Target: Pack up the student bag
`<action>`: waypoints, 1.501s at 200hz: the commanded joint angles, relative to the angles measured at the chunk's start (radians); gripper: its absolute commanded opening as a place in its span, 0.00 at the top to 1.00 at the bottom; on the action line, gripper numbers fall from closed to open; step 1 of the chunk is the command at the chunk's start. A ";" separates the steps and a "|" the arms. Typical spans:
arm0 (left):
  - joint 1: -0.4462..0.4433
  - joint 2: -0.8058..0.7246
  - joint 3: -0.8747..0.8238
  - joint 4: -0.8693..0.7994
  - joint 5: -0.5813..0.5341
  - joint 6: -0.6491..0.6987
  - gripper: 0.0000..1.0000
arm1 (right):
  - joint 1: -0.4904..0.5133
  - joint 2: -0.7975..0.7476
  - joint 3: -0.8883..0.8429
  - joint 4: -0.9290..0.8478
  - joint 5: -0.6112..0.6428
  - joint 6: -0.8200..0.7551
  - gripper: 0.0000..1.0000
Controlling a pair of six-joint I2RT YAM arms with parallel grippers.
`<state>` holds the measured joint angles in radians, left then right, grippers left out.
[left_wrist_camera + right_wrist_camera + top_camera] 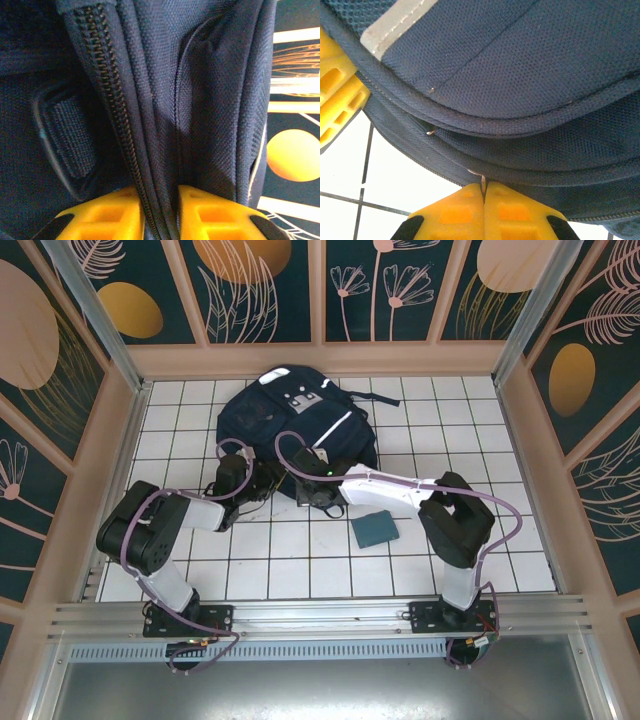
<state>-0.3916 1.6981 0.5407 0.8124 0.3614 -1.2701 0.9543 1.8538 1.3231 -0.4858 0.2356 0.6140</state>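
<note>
The student bag (290, 420), dark navy with white stripes, lies on the tiled table at the back centre. My left gripper (262, 484) is at its near left edge. In the left wrist view its yellow fingers (107, 216) are shut on a fold of the bag's fabric (160, 150) beside the zipper teeth (112, 115). My right gripper (318, 492) is at the bag's near edge. Its fingertips (465, 205) are pressed together on a thin metal zipper pull (483, 181). The left gripper's yellow finger (335, 95) shows at the left of the right wrist view.
A flat teal book (375, 528) lies on the white tiles to the right of the right gripper, in front of the bag. Wooden walls with patterned panels (320, 290) enclose the table on three sides. Open tiles (290, 560) stretch between the arms.
</note>
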 commanded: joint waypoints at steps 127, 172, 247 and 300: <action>0.119 -0.243 -0.042 -0.320 -0.154 0.212 1.00 | -0.261 -0.177 -0.136 0.099 0.031 -0.414 1.00; 0.177 -0.297 -0.001 -0.458 -0.158 0.323 1.00 | -0.251 -0.221 -0.177 0.122 -0.153 -0.466 0.86; 0.177 -0.281 0.030 -0.471 -0.136 0.337 1.00 | -0.225 -0.095 -0.102 0.081 -0.130 -0.533 0.56; 0.178 -0.298 0.028 -0.486 -0.150 0.341 1.00 | -0.231 -0.045 -0.080 0.061 -0.147 -0.549 0.65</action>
<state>-0.2333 1.4242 0.5446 0.3431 0.2832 -0.9577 0.7258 1.7771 1.2041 -0.3927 0.0845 0.0849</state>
